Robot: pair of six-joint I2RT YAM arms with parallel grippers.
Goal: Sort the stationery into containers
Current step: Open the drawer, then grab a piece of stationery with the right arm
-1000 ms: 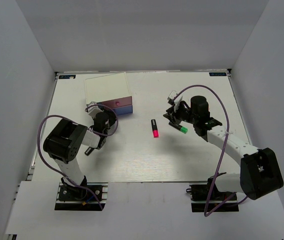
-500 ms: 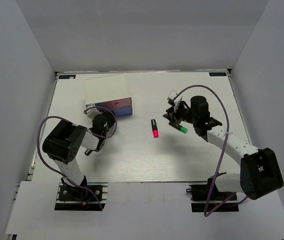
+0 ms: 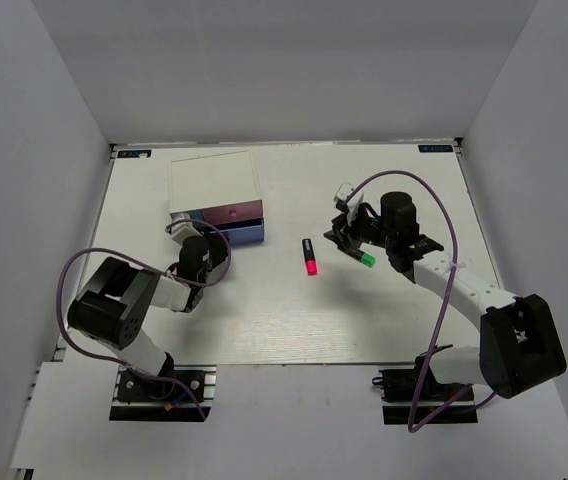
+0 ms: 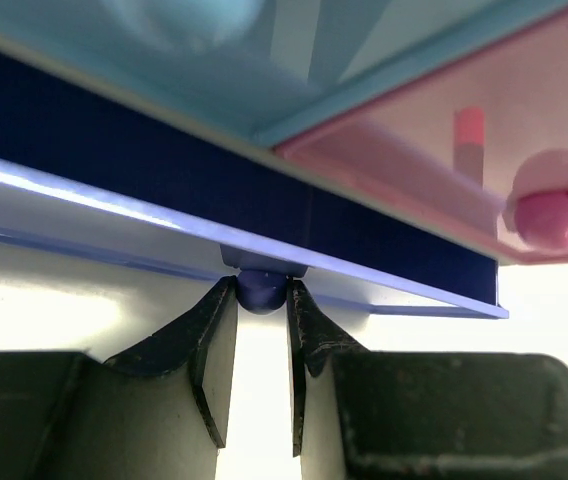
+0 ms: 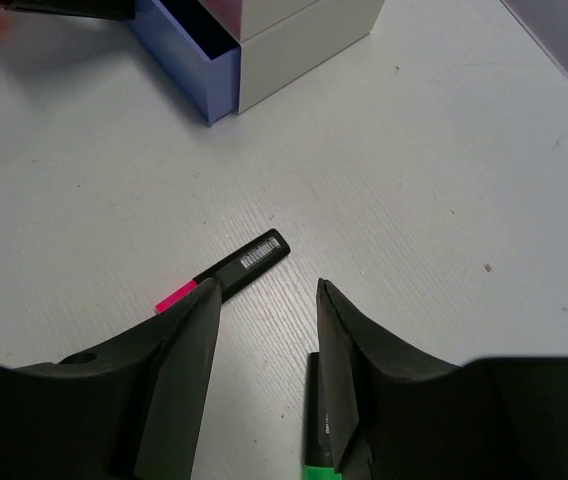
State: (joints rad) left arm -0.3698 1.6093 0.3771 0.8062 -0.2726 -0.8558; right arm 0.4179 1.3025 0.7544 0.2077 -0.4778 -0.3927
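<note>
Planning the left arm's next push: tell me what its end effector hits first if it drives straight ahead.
The left end effector pinches the knob of the blue drawer, so straight ahead it would likely press that drawer's front almost at once.

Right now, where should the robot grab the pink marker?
Grip the pink highlighter across the middle of its black barrel, from straight above, fingers on its two long sides. It lies flat on the table with nothing touching it.
</note>
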